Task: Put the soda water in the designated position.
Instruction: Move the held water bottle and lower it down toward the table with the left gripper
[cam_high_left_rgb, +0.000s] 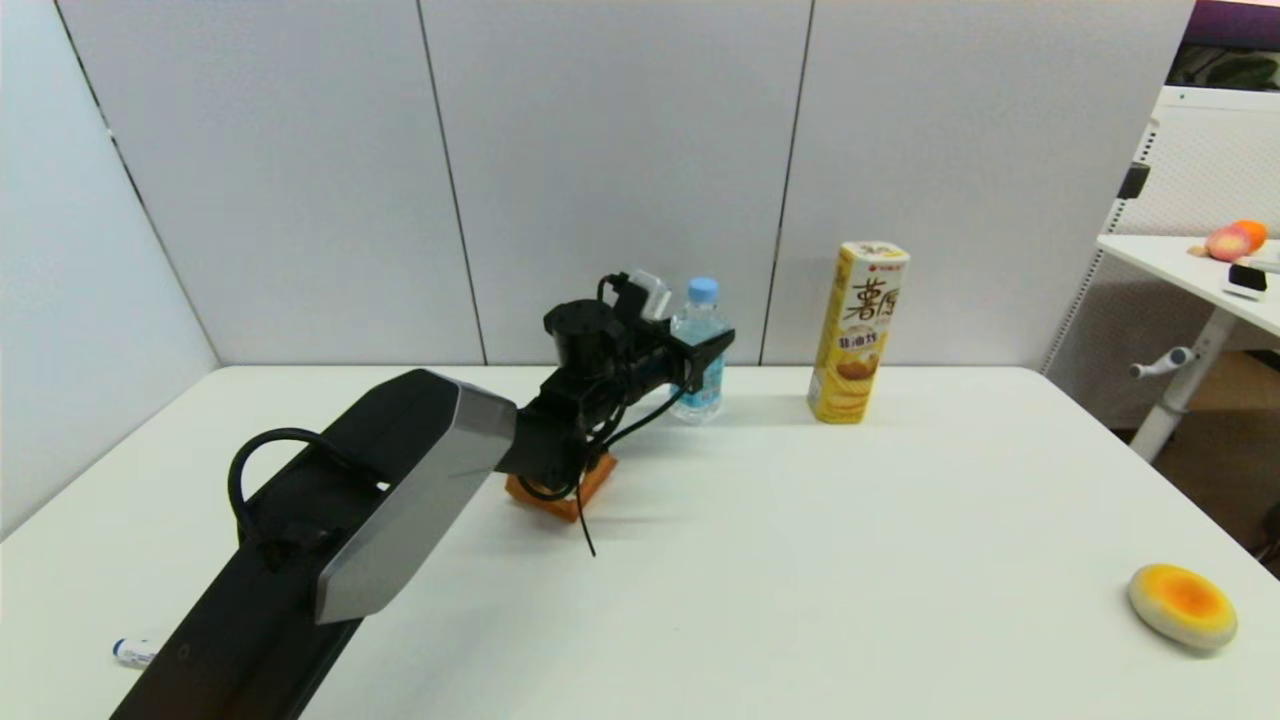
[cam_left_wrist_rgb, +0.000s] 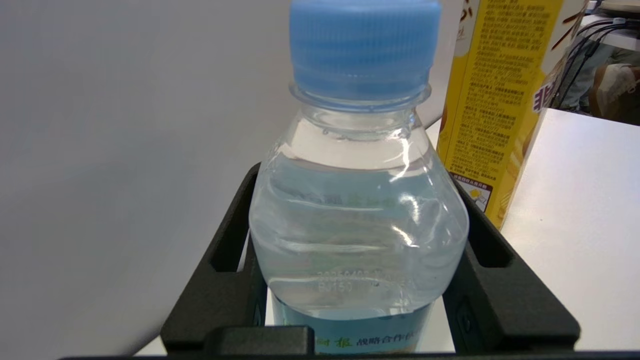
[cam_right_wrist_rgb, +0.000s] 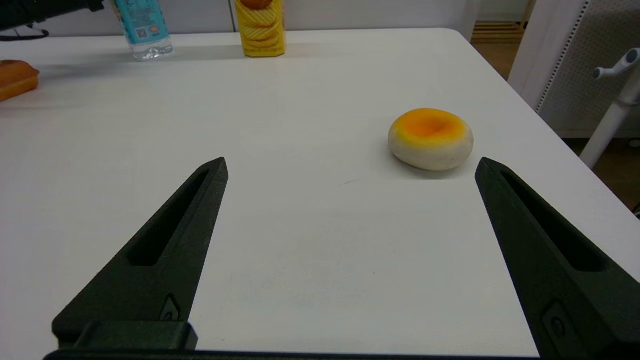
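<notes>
At far counter (cam_high_left_rgb: 760, 540) centre, near the wall, the left pincer (cam_high_left_rgb: 705, 355) straddles the upright soda water (cam_high_left_rgb: 698, 345), fingers against its clear shoulder; whether fully clamped cannot be told. Nearly full, it should handle as moderately heavy, thin-walled and slick; the labelled midsection offers firmer hold. Rightward: yellow canister (cam_high_left_rgb: 858, 330), open white surface, right pincer (cam_right_wrist_rgb: 350, 210) spread apart.

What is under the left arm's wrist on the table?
An orange block lies there, only its near edge and one end showing. The arm covers the rest, so its full shape cannot be told. Farther on, the left hand is around the soda bottle.
</notes>
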